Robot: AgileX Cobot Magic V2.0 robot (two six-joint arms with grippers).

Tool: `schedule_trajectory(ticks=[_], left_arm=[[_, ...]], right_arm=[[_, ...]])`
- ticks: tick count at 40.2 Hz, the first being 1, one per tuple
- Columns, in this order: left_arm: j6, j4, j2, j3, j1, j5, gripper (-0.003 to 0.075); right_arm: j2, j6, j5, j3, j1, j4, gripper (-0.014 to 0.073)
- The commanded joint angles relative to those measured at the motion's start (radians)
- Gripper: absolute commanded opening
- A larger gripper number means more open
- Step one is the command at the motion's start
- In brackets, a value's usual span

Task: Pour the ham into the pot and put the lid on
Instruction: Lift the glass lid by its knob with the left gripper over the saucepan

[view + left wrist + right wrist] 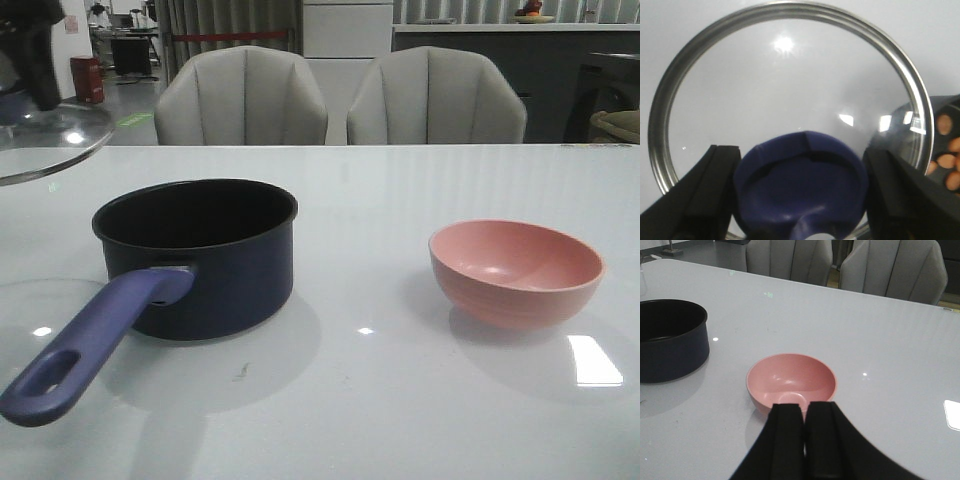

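Note:
The dark navy pot stands on the white table at the centre left, its purple-blue handle pointing to the front left. In the left wrist view, orange-pink ham chunks lie inside the pot. My left gripper is shut on the blue knob of the clear glass lid. It holds the lid in the air, up and to the left of the pot. My right gripper is shut and empty, just in front of the empty pink bowl.
The pink bowl sits on the right side of the table. Two grey chairs stand behind the table's far edge. The pot also shows in the right wrist view.

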Motion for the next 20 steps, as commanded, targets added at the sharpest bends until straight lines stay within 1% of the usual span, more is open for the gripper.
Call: schedule_trajectory(ticks=[1, 7, 10, 13, 20], left_arm=[[0.004, -0.026, -0.067, -0.057, -0.084, -0.010, 0.0351], [0.004, -0.026, -0.058, -0.057, -0.203, -0.033, 0.0351], [0.004, -0.024, -0.046, -0.059, -0.242, -0.024, 0.0351], [0.006, -0.024, -0.032, -0.059, -0.271, -0.004, 0.0351], [0.006, -0.037, -0.013, -0.059, -0.296, -0.002, 0.0351]], right_arm=[[0.009, -0.003, -0.078, -0.027, 0.002, 0.011, 0.0157], [0.009, -0.003, -0.078, -0.027, 0.002, 0.011, 0.0157], [0.009, -0.003, -0.078, -0.027, 0.002, 0.011, 0.0157], [0.009, -0.003, -0.078, -0.027, 0.002, 0.011, 0.0157], [0.009, -0.003, -0.078, -0.027, 0.002, 0.011, 0.0157]])
